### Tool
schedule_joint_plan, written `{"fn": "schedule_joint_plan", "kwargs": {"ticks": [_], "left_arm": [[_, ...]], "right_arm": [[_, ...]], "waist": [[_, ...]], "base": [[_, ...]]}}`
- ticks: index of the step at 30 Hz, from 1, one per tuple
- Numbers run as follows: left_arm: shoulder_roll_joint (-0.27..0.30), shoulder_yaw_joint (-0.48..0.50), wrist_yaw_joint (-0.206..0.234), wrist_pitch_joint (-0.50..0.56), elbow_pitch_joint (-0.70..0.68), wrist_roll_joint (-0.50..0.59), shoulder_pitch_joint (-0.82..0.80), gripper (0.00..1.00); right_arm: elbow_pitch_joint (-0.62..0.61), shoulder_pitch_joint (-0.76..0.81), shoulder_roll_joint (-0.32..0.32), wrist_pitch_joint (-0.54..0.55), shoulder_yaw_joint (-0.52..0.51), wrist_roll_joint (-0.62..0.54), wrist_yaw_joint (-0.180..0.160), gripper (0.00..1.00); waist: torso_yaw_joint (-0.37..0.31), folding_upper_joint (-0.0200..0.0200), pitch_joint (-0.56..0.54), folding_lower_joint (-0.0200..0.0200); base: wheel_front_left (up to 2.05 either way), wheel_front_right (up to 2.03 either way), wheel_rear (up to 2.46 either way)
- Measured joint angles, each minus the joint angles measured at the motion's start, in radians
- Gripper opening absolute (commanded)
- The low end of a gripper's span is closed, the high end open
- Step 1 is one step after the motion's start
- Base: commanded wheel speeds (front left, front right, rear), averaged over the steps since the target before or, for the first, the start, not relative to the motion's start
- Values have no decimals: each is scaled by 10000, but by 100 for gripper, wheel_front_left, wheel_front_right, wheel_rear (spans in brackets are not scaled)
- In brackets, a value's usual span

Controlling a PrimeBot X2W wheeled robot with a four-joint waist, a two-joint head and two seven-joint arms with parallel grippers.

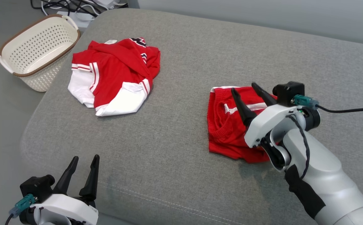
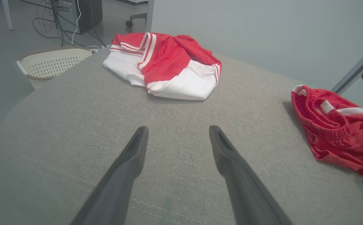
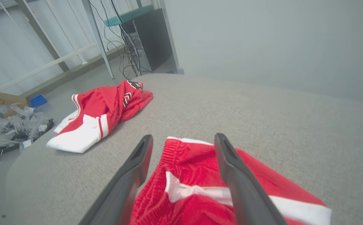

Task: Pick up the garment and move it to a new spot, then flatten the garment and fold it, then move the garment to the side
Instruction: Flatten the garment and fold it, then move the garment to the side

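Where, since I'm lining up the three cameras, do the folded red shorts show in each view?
Head view: red shorts right of centre, partly covered by the right gripper.
Left wrist view: red shorts at the right edge.
Right wrist view: red shorts at bottom centre, between the right gripper's fingers.
Shared landmark: the crumpled red-and-white garment on the grey cushion.

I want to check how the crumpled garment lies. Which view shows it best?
The head view: the crumpled garment lies whole, seen from above, nothing covering it. The left wrist view shows the garment low, from the side; the right wrist view shows the garment far off, foreshortened.
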Motion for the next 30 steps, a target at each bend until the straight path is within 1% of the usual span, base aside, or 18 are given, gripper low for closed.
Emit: {"fn": "schedule_joint_plan", "kwargs": {"ticks": [1,3,7,10,12,15,17,24,28,30], "left_arm": [[-59,140,0,0,-56,81,3,100],[-107,268,0,0,-159,203,9,100],[-182,460,0,0,-389,387,37,100],[-234,474,0,0,-514,510,64,100],[-234,460,0,0,-587,583,69,100],[-209,401,0,0,-646,585,69,100],[-163,314,0,0,-675,579,69,100],[67,138,0,0,-669,272,55,100],[182,69,0,0,-616,165,26,100],[192,46,0,0,-598,121,3,100]], "right_arm": [[-462,-142,-6,-274,-144,56,0,100],[-859,-267,48,-531,-656,146,2,100],[-1499,-88,27,-627,-2370,-345,0,100],[-1971,779,-35,-631,-3388,-719,0,100],[-2015,1562,-48,-629,-3701,-876,0,100],[-2017,2477,-27,-629,-3779,-583,0,100],[-2027,2721,23,-629,-3662,-211,0,100],[-2086,2769,56,-629,-3264,853,0,100],[-1756,2659,48,-629,-3179,1260,0,100],[-1601,2543,35,-629,-2968,1593,0,100]], "waist": [[-178,0,-80,0],[-382,0,-167,0],[-831,0,-325,0],[-1130,0,-368,0],[-1247,0,-324,0],[-1279,0,-155,0],[-1253,0,-47,0],[-911,0,269,0],[-680,0,420,0],[-571,0,494,0]], "base": [[0,0,0],[0,0,0],[0,0,0],[0,0,0],[0,0,0],[0,0,0],[0,0,0],[0,0,0],[0,0,0],[0,0,0]]}}
